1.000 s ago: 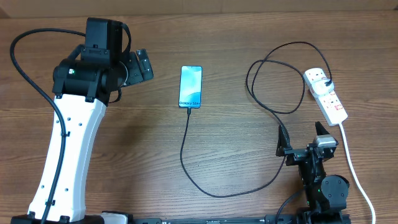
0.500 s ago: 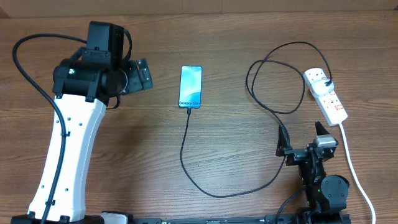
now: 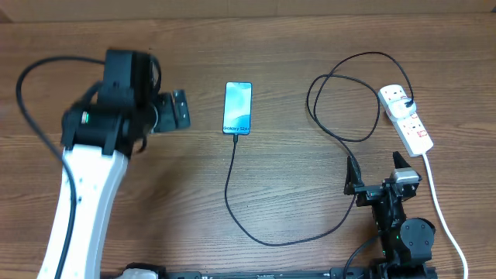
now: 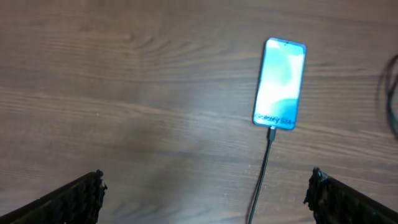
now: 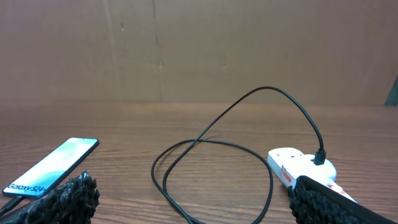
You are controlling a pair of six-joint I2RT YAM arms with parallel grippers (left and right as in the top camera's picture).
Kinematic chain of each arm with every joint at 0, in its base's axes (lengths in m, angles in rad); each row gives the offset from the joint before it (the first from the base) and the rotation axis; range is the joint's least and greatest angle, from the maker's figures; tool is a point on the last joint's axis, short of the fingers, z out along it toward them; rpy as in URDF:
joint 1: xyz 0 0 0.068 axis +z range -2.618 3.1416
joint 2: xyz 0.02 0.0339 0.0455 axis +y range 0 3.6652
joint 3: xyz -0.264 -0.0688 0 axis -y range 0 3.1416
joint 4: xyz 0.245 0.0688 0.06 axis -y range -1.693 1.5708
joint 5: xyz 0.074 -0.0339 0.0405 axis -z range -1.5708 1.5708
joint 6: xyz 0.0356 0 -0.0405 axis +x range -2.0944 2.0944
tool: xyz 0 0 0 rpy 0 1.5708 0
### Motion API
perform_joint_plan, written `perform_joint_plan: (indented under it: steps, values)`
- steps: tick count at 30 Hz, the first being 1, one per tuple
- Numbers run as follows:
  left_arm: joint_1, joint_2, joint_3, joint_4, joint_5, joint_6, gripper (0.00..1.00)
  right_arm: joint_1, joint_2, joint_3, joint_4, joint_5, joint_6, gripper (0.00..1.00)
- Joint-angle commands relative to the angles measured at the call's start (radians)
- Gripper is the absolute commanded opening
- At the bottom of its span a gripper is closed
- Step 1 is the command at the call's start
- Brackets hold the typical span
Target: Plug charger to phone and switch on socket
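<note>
Beside the plugged-in phone [image 3: 238,108], left pincer [image 3: 184,109] farther down the overhead view than before.

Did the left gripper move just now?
Yes. In the overhead view the left gripper slid down the picture, from level with the phone's top edge to beside its middle.

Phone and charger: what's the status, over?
Left gripper and right gripper, jaws open, empty. Charger looks plugged into phone. Socket switch unreadable; nothing covering it.
</note>
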Motion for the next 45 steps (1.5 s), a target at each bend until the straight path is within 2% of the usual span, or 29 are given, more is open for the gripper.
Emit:
perform_joint_plan:
  steps: [1, 8, 23, 28, 45]
  values:
    - [0.02, -0.146, -0.16, 0.064, 0.051, 0.047, 1.0, 0.003, -0.01, -0.01, 0.005, 0.008, -0.004, 1.0]
    - [0.092, -0.402, -0.497, 0.242, 0.193, 0.216, 0.99, 0.003, -0.01, -0.01, 0.005, 0.008, -0.004, 1.0]
    - [0.1, -0.843, -1.046, 0.702, 0.243, 0.237, 1.0, 0.003, -0.01, -0.01, 0.005, 0.008, -0.004, 1.0]
    - [0.1, -0.964, -1.145, 0.772, 0.249, 0.237, 1.0, 0.003, -0.01, -0.01, 0.005, 0.008, -0.004, 1.0]
    - [0.1, -1.262, -1.323, 0.961, 0.233, 0.236, 1.0, 0.003, -0.01, -0.01, 0.005, 0.008, -0.004, 1.0]
